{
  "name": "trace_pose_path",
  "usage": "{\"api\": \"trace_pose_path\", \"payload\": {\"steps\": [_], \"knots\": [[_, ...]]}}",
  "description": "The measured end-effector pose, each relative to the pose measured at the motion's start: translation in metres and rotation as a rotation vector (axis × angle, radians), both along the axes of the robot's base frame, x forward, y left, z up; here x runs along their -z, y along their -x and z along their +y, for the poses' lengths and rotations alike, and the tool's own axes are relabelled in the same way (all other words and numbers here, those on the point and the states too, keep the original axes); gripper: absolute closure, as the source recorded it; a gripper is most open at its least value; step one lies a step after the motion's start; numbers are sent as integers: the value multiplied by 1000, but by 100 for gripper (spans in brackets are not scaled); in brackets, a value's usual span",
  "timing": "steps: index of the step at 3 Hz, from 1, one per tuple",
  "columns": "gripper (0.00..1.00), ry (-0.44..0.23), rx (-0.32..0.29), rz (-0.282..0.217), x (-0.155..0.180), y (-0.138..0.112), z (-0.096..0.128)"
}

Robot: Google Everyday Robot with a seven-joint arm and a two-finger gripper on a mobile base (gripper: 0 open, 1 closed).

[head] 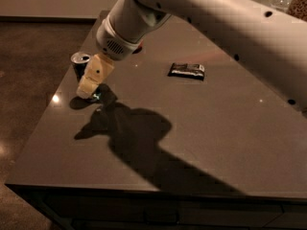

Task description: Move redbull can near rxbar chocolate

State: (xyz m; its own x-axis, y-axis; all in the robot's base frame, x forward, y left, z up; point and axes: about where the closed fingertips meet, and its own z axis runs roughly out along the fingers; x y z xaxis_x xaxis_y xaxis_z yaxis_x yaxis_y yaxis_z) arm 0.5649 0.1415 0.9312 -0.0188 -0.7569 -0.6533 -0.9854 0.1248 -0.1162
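I have one bench [225,128] in view, dark and glossy, and on it I count two task things: one redbull can [78,64] and one rxbar chocolate [187,70].

The redbull can stands upright at the far left of the bench, close to the left edge. Only its silver top and a strip of its dark side show, because the gripper [88,89] sits right in front of it.

The rxbar chocolate lies flat, well apart from the can, off to the right and at about the same depth. Its dark wrapper has a pale end on the right.

There is one arm [201,8], a thick white one, reaching in from the upper right and ending in a ribbed white wrist. Below that the tan gripper points down and to the left, its tip low over the bench, just beside the can's near side. The jaws are spread, but I cannot tell whether they touch the can.

One broad shadow [139,143] of the arm spreads across the near part of the bench.
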Motion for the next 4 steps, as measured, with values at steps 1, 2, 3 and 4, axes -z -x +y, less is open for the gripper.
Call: {"api": "trace_pose_path", "payload": {"steps": [1,2,3,4], "knots": [[0,-20,-15,-13,0,-1,15],[12,-26,-22,-21,3,-6,24],[34,-31,-33,-19,3,-9,30],[58,-41,-46,-10,2,-10,35]]}}
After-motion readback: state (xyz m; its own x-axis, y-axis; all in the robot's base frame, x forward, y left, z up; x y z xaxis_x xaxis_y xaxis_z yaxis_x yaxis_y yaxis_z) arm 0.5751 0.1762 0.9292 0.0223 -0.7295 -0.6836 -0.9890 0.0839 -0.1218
